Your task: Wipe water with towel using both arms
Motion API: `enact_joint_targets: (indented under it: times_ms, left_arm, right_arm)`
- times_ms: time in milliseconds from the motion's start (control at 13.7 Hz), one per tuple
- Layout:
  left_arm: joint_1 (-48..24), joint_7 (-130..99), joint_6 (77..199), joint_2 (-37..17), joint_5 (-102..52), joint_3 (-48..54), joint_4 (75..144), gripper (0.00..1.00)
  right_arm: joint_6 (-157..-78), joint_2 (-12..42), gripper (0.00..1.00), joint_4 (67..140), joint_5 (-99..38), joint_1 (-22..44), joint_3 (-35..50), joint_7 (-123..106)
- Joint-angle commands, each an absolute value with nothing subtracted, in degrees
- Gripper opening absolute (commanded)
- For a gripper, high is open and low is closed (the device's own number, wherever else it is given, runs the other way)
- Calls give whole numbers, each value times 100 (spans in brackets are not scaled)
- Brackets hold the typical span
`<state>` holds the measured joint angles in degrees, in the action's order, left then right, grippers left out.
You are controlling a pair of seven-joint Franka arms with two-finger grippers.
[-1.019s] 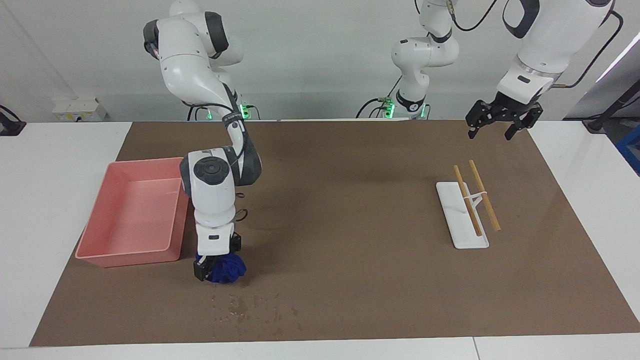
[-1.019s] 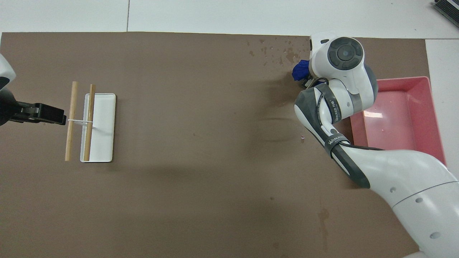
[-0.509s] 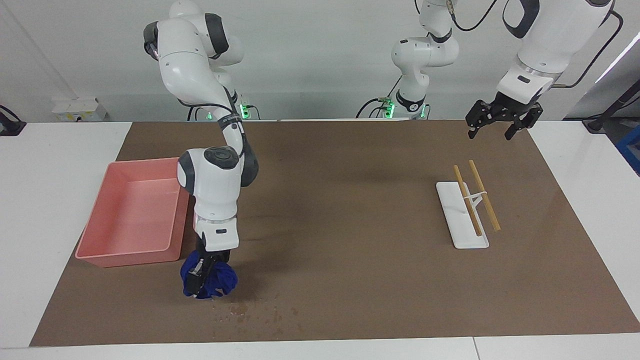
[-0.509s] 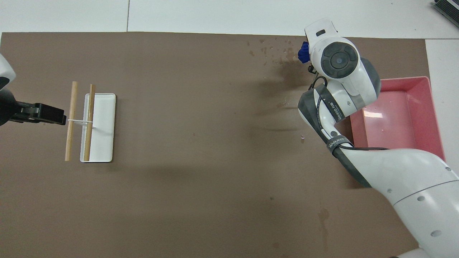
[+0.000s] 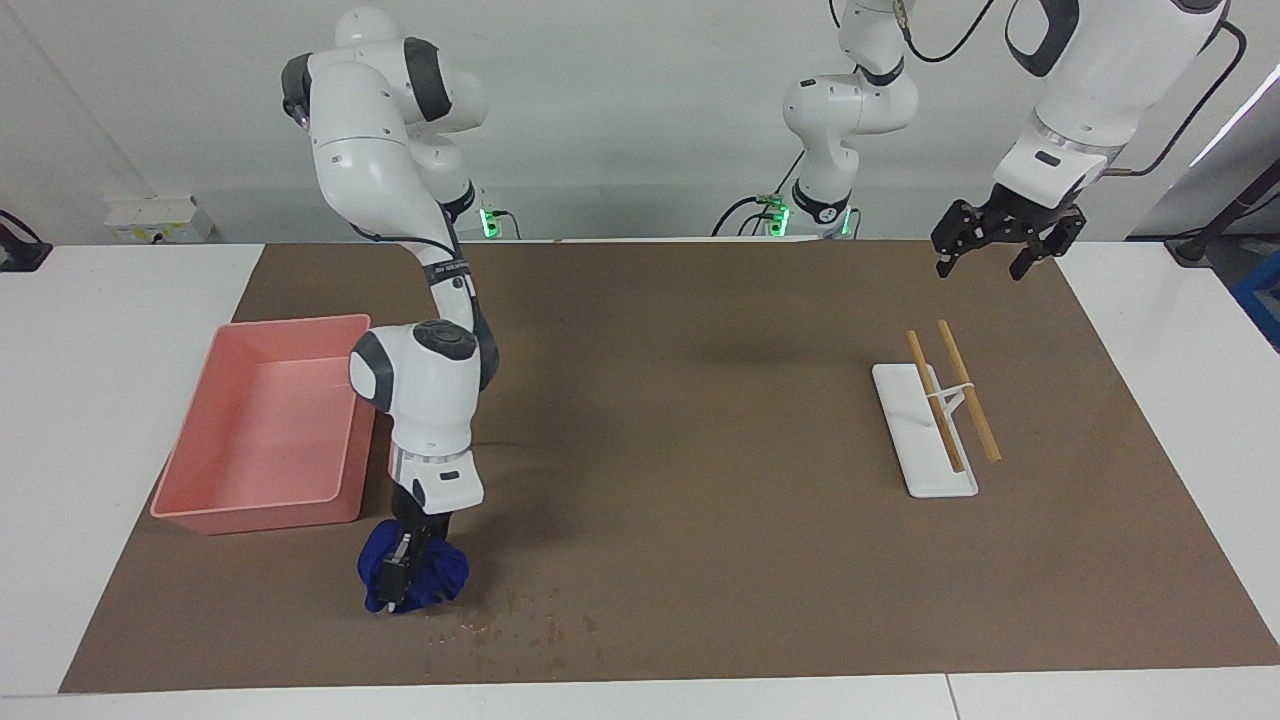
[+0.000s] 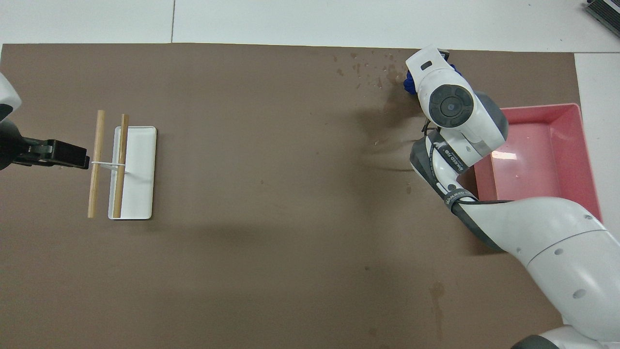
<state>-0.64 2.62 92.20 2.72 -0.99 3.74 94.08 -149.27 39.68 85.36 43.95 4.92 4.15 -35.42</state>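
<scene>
My right gripper [image 5: 398, 582] is shut on a bunched blue towel [image 5: 432, 575] and presses it on the brown mat [image 5: 700, 560], farther from the robots than the pink tray. The water [image 5: 520, 628] is scattered dark droplets and blotches on the mat just beside the towel, toward the left arm's end. In the overhead view the towel [image 6: 410, 82] peeks out from under the right wrist, next to the water [image 6: 373, 65]. My left gripper [image 5: 982, 262] is open and empty, waiting in the air over the mat's edge near its base; it also shows in the overhead view [image 6: 72, 157].
A pink tray [image 5: 255, 515] stands at the right arm's end, also in the overhead view [image 6: 540, 107]. A white tray [image 5: 940, 480] with two wooden sticks [image 5: 950, 395] lies at the left arm's end, below the left gripper.
My right gripper has carried the towel away from the robots and a little toward the right arm's end, along the edge of the droplets. The left arm has not moved.
</scene>
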Motion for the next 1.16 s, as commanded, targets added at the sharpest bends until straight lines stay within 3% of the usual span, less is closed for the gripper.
enact_joint_targets:
  times_ms: [0, 509, 801, 1092]
  left_arm:
    - [-35, 343, 9158, 360, -141, 369, 9475, 100]
    - [-35, 343, 9158, 360, -141, 369, 9475, 100]
    - [-35, 343, 9158, 360, -141, 369, 9475, 100]
    - [-35, 343, 9158, 360, -141, 369, 9475, 100]
  right_arm:
    - [-15170, 4043, 0, 8596, 4562, 395, 483, -3228]
    - [-14924, 3999, 0, 8990, 4220, 659, 545, -1321]
    - [-14915, 3955, 0, 9360, 2693, 677, 799, -590]
    - [-14503, 3937, 0, 9290, 1069, 694, 993, -99]
